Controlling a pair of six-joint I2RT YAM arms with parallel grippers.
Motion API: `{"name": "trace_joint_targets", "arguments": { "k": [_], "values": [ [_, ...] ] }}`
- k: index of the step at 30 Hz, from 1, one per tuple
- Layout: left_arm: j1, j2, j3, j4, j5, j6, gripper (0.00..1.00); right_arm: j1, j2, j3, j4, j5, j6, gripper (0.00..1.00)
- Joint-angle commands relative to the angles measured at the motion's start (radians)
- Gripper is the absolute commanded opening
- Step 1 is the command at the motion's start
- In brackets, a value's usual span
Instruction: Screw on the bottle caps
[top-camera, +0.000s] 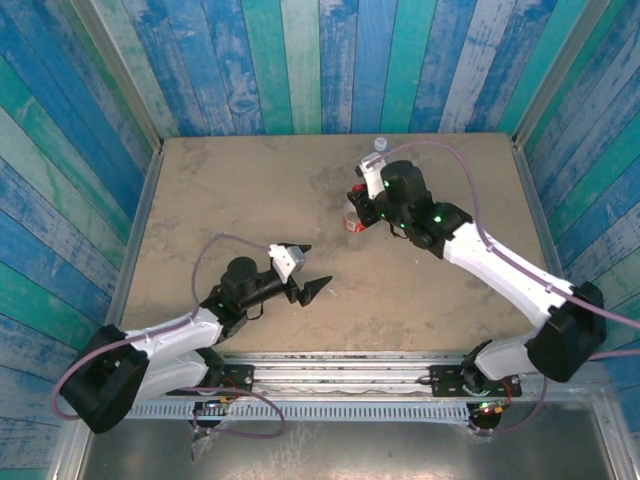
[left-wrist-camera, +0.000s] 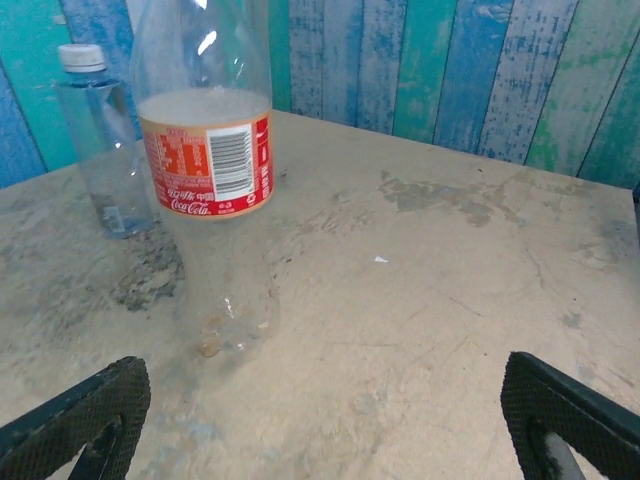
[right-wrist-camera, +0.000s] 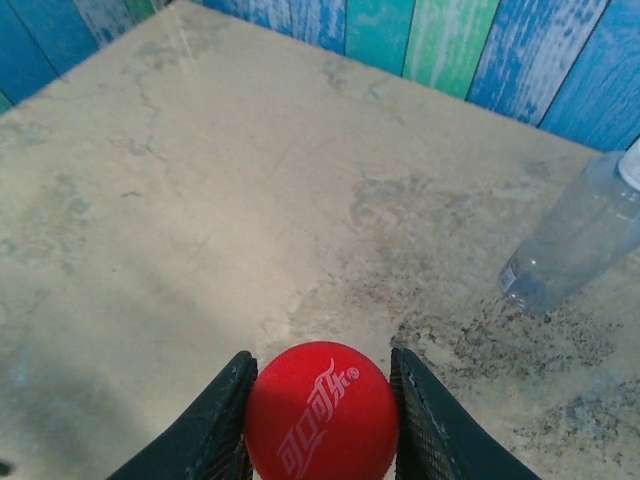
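A red bottle cap (right-wrist-camera: 322, 410) with white lettering sits between my right gripper's (right-wrist-camera: 322, 425) two fingers, which are shut on its sides. In the top view this gripper (top-camera: 358, 207) hangs over the labelled bottle (top-camera: 351, 221) right of the table's middle. That clear bottle (left-wrist-camera: 205, 150) with its red-and-white label stands upright, its top cut off in the left wrist view. The plain bluish bottle (left-wrist-camera: 100, 150) stands behind it with a white cap (left-wrist-camera: 80, 57) on its neck. My left gripper (top-camera: 305, 270) is wide open near the front, holding nothing, well short of both bottles.
Blue and green plank walls (top-camera: 320, 60) close in the tan, stained table (top-camera: 240, 190) on three sides. The plain bottle (top-camera: 378, 152) stands close to the back wall, just behind my right arm. A purple cable (top-camera: 470, 160) loops over the right arm.
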Motion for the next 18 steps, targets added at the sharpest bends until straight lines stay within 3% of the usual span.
{"name": "trace_joint_targets", "arguments": {
  "k": [1, 7, 14, 18],
  "values": [
    [0.000, -0.083, -0.015, -0.020, -0.082, -0.015, 0.94, -0.015, 0.033, 0.039, 0.031, -0.028, -0.005, 0.25],
    [0.000, -0.105, -0.001, -0.067, -0.150, 0.019, 0.94, -0.015, 0.057, 0.018, 0.043, -0.036, 0.004, 0.32],
    [0.000, -0.040, 0.040, -0.067, -0.160, 0.035, 0.94, -0.015, 0.039, 0.022, 0.043, -0.046, -0.013, 0.70],
    [0.009, -0.020, 0.064, -0.070, -0.183, 0.044, 0.94, -0.019, 0.020, 0.048, 0.034, -0.040, -0.026, 0.85]
  ]
}}
